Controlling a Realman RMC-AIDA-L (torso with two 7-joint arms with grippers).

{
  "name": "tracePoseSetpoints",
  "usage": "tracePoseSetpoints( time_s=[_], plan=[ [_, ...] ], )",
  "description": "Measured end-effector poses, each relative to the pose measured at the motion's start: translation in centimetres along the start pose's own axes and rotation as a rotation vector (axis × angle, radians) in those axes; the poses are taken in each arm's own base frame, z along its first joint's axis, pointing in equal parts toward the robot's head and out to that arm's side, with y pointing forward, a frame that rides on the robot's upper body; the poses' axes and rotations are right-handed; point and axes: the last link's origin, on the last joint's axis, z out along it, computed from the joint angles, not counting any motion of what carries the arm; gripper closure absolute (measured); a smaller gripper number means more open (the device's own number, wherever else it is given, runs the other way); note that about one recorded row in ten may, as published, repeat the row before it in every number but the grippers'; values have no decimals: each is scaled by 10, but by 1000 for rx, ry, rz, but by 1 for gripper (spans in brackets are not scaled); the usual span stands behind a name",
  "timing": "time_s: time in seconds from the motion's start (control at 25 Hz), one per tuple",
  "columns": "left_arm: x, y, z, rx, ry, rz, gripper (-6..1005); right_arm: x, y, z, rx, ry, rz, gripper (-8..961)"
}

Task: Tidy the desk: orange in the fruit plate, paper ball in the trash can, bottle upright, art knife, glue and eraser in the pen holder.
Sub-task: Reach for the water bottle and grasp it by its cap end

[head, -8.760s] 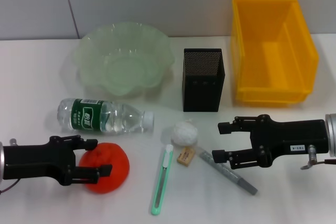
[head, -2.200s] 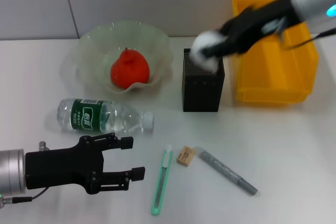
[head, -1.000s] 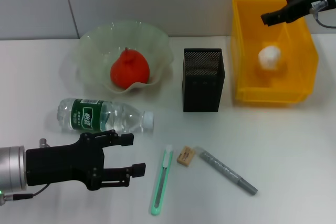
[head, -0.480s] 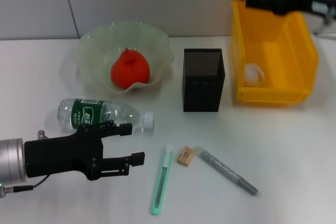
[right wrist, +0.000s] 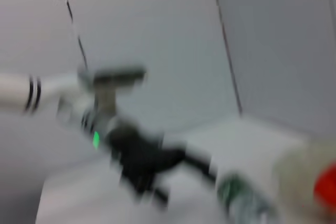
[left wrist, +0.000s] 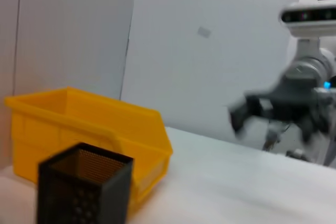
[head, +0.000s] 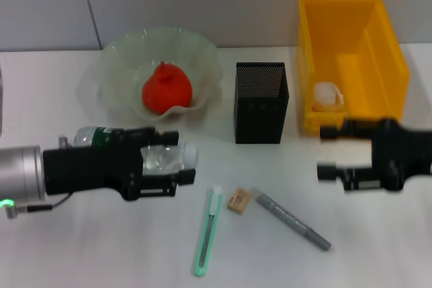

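The clear bottle with a green label lies on its side, and my left gripper is open above it near the cap. My right gripper hangs open and empty in front of the yellow trash can, to the right of the black mesh pen holder. In the trash can lies the white paper ball. The orange sits in the pale green fruit plate. On the table lie the green art knife, the eraser and the grey glue stick.
The left wrist view shows the pen holder in front of the trash can, with the right arm farther off. The right wrist view shows the left arm, the bottle and the orange.
The right gripper moved from above the trash can to the space in front of it. The left gripper moved up over the bottle. The paper ball stays in the trash can.
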Motion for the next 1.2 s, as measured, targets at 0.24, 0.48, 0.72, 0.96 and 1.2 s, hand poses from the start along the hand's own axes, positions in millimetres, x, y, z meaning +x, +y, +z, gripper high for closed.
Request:
tracePoseSetpoints(
  time_s=[0.24, 0.48, 0.72, 0.96, 1.2],
  plan=[
    [31, -24, 12, 42, -97, 145, 213, 22, 4, 0, 6, 100, 71, 164],
    [67, -43, 45, 18, -339, 284, 268, 31, 4, -2, 39, 108, 114, 164],
    [82, -47, 64, 14, -479, 391, 286, 34, 1, 0, 61, 118, 138, 164],
    [83, -46, 88, 7, -676, 479, 284, 34, 0, 1, 66, 120, 142, 164],
    [75, -47, 103, 41, -813, 560, 284, 31, -1, 5, 64, 118, 143, 164]
  ],
)
